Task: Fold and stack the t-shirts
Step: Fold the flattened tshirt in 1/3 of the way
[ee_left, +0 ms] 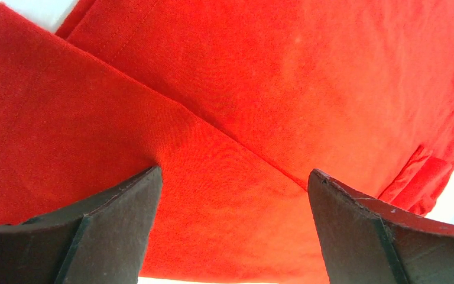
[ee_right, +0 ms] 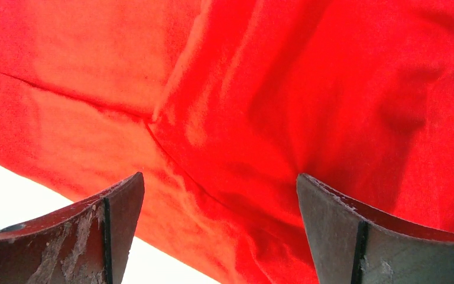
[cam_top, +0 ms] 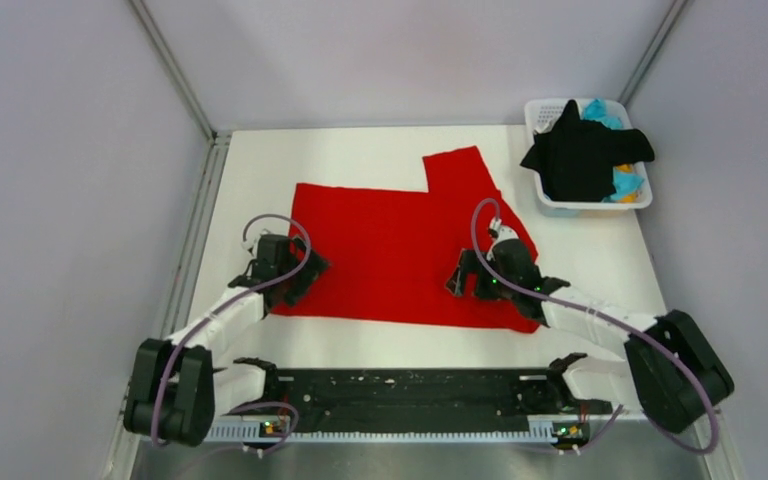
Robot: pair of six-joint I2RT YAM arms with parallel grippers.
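Dark fingers of my left end effector fill the bottom of its wrist view, spread wide with nothing between them: released. My right end effector reads alike: jaws wide apart, empty.

Red t-shirt lies spread flat mid-tabletop, with one sleeve sticking out toward the far edge. Left wrist view: one cloth layer lies over another, its diagonal edge running between my fingers. Right wrist view: wrinkles and a seam, with the shirt's edge and white tabletop at lower left.

Pose: my left arm reaches forward, end effector angled down over the shirt's near-left corner. My right arm bends in from the right, end effector low over the shirt's near-right part, pointing left. Can't tell whether either tip touches the cloth.

Black t-shirt drapes over the white basket at the far-right corner, well apart from both arms. Cyan cloth and a bit of orange cloth peek out around it.
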